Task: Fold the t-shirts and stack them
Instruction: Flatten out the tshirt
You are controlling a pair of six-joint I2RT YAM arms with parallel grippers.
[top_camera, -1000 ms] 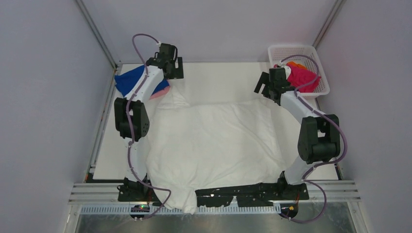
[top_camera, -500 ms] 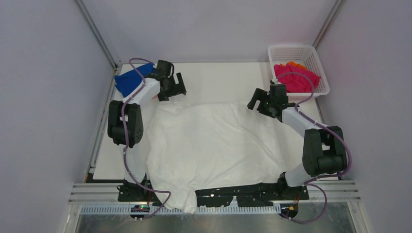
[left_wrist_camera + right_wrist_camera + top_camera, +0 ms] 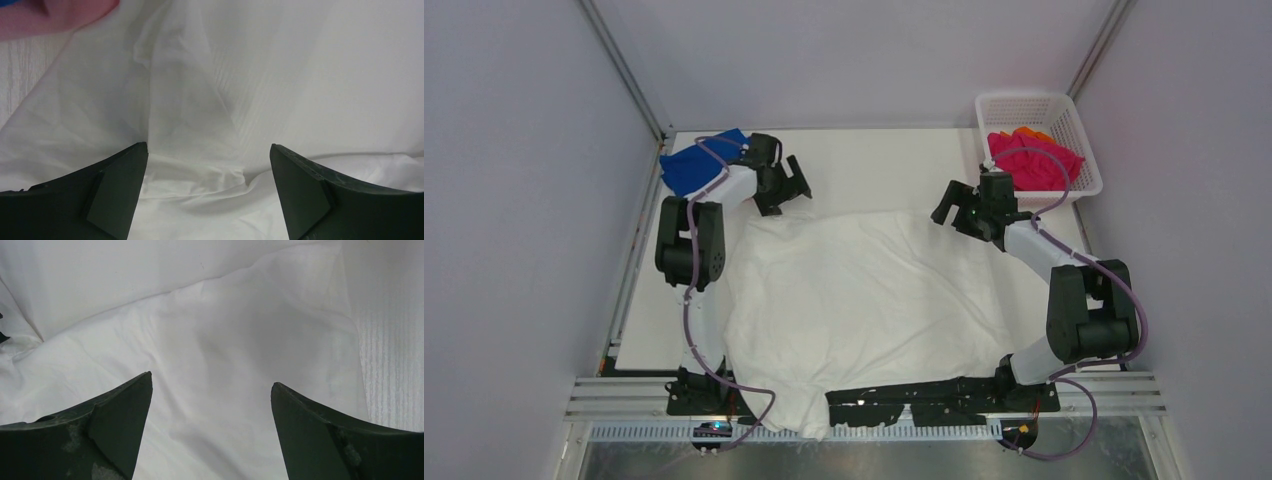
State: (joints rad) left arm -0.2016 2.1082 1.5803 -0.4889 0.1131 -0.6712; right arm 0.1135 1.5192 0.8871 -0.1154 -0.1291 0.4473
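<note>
Both grippers I see spread wide and empty, left gripper [image 3: 793,187] at the far-left corner of the white t-shirt [image 3: 864,300] spread on the table [image 3: 879,160], right gripper [image 3: 950,205] at its far-right corner.

The top view looks steeply down over the whole surface [image 3: 874,165]; both wrist views face the white t-shirt [image 3: 864,290] closely.

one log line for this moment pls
left gripper open | right gripper open | both above white t-shirt | shirt spread out, unfolded | nothing held
</note>
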